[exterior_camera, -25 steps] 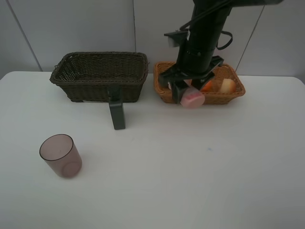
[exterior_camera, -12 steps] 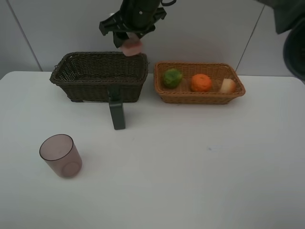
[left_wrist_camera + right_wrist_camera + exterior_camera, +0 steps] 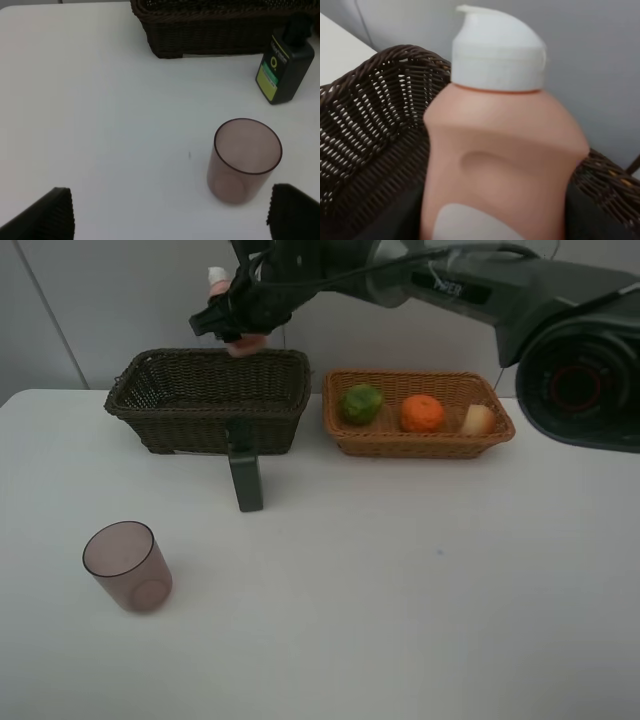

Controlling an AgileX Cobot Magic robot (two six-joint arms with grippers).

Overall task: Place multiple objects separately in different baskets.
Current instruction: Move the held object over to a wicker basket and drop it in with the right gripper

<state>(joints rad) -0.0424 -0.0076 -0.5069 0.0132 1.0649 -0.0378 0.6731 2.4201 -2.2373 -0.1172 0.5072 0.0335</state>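
The right fingers (image 3: 225, 312) are pinched on the small pink plastic bottle with a white cap (image 3: 500, 165). They hold it in the air above the dark brown woven wicker basket (image 3: 210, 425), near its back rim, and the bottle is not yet inside. The step in hand looks like delivering this bottle. The next move calls for bringing it lower over the basket's hollow and letting go only once it is clear of the rim.

The left fingers (image 3: 47, 217) are spread wide and empty above the white worktop (image 3: 400, 590), near the translucent mauve plastic cup (image 3: 245, 155). The dark green upright bottle (image 3: 285, 65) stands just in front of the dark basket. A green round fruit (image 3: 361, 403), an orange mandarin (image 3: 422, 413) and a pale reddish round fruit (image 3: 478, 420) lie in the light tan wicker basket (image 3: 420, 447).
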